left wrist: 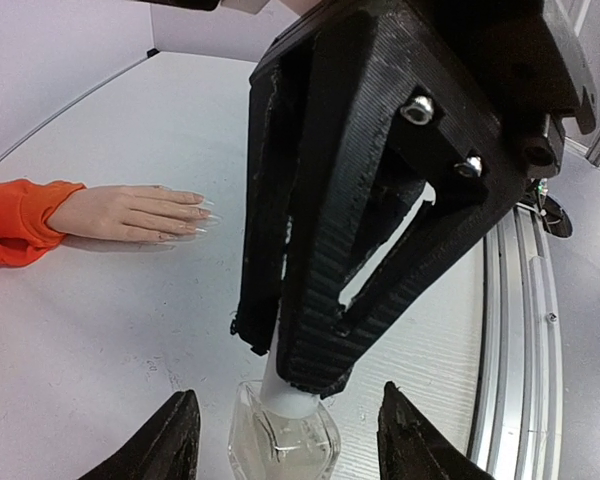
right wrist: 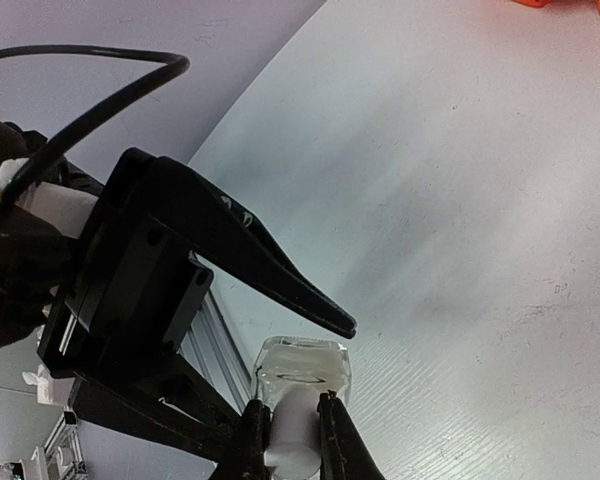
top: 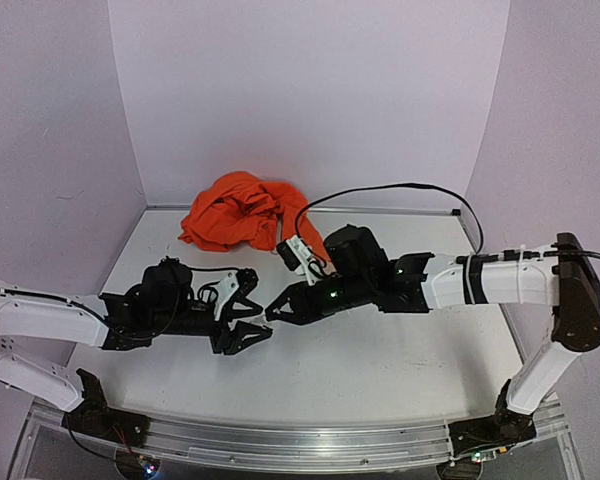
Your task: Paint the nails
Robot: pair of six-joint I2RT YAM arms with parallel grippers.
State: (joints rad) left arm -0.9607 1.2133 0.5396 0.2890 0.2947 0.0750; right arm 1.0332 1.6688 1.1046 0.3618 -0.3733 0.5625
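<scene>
A flesh-coloured mannequin hand with an orange sleeve lies flat on the table, its pale nails pointing right. A small clear bottle stands between the spread fingers of my left gripper, which is open and not touching it. My right gripper is shut on the bottle's white cap, above the glass body. In the top view the two grippers meet at mid-table, left and right. The bottle and the hand are hidden there.
The orange garment lies bunched at the back of the white table. White walls enclose the back and sides. An aluminium rail runs along the near edge. A black cable loops over the right arm.
</scene>
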